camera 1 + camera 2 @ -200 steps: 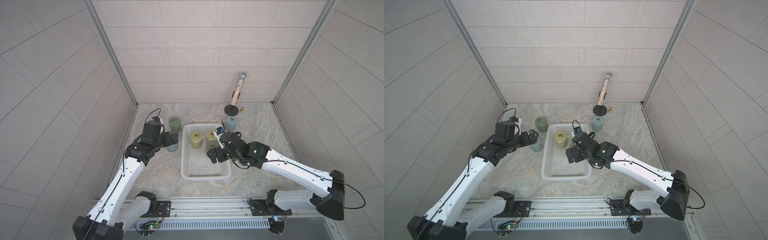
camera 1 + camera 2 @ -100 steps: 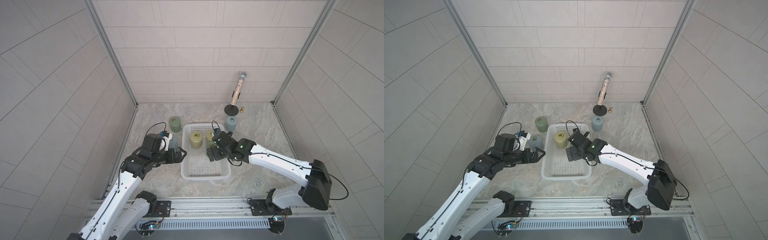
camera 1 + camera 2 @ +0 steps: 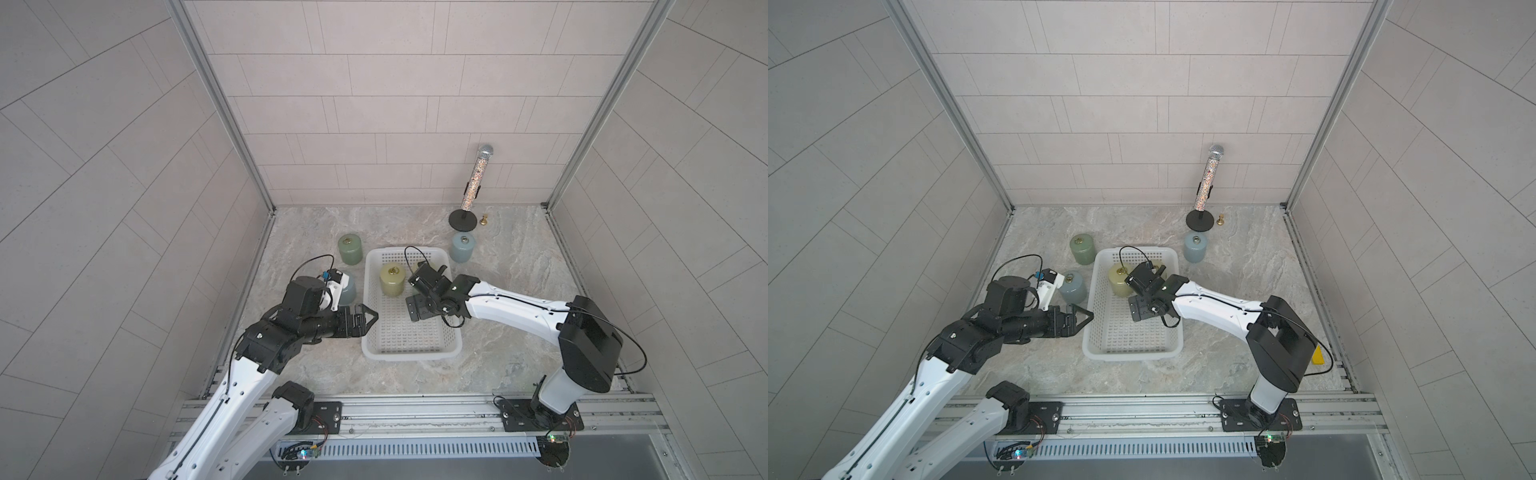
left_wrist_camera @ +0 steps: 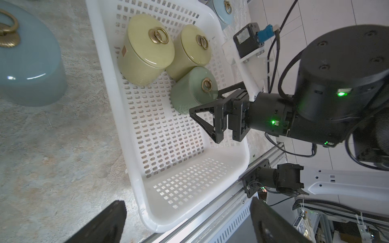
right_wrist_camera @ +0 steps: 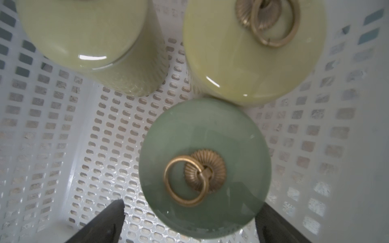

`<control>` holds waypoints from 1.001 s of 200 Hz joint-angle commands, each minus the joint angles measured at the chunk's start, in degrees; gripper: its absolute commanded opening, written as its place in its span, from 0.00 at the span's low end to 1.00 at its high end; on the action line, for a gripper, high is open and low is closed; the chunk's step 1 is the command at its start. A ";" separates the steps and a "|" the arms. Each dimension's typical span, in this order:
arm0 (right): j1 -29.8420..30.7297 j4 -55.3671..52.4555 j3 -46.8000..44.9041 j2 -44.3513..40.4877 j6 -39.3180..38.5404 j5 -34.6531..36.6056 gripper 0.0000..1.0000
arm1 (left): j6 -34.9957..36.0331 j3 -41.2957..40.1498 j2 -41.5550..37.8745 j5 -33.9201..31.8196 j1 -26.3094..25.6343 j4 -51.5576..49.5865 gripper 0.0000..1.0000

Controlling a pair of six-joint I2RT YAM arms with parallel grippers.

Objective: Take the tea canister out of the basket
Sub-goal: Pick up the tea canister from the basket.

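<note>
Over the marble table [image 3: 498,270], right pincer [image 3: 422,291] hangs spread above the green canister [image 5: 202,130].

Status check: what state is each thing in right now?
Basket, upright, three canisters inside.
Green canister, upright in basket, lid on.
Yellow canisters, upright in basket, lids on.
Canisters outside basket, upright, lids on.
Right end effector, open, straddling green canister.
Left end effector, open, outside basket.
Microphone, upright on stand.
</note>
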 commanded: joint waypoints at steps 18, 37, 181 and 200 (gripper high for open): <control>-0.94 3.92 0.16 4.09 1.33 2.36 1.00 | -0.39 0.80 -0.39 -0.56 -0.50 -1.33 1.00; -1.24 4.59 0.60 6.35 1.33 2.09 0.99 | -0.43 1.20 -0.34 -0.98 -0.64 -1.60 1.00; -1.52 7.93 0.07 11.59 -0.16 4.59 0.73 | -0.61 2.04 0.03 -1.48 -0.89 -2.12 1.00; -1.44 7.58 -0.06 9.95 -0.29 5.01 0.72 | -0.54 2.04 0.04 -1.55 -0.93 -2.13 1.00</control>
